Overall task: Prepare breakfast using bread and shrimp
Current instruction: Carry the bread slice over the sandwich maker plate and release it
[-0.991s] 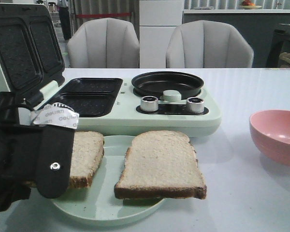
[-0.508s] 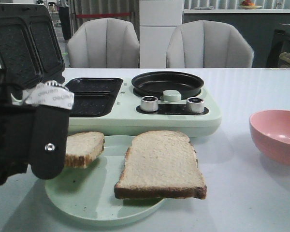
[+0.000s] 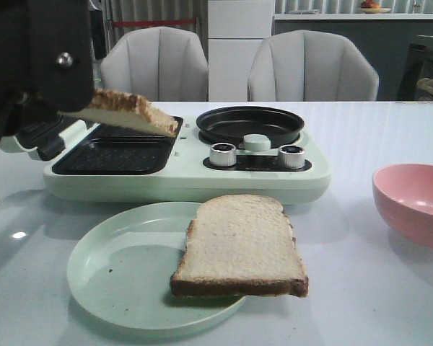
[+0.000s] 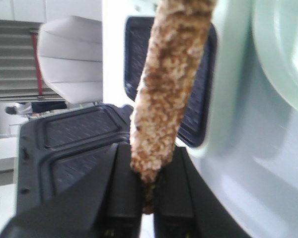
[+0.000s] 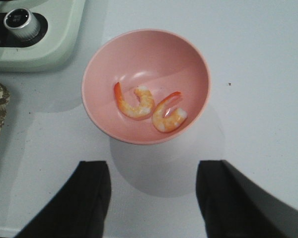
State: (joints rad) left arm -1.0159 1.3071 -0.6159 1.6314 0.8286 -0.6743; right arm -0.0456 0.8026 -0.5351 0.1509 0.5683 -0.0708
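My left gripper is shut on one bread slice by its crust edge and holds it tilted in the air in front of the dark grill tray of the pale green breakfast maker. In the left wrist view the slice stands edge-on between my fingers. The second bread slice lies on the pale green plate. Two shrimp lie in the pink bowl. My right gripper hangs open and empty above the table beside the bowl.
The breakfast maker has a round black pan, two silver knobs and an open lid at the left. The pink bowl sits at the table's right. Two grey chairs stand behind the table.
My left gripper has lifted the left bread slice off the plate and carried it up in front of the grill tray. The plate's left half is now bare.
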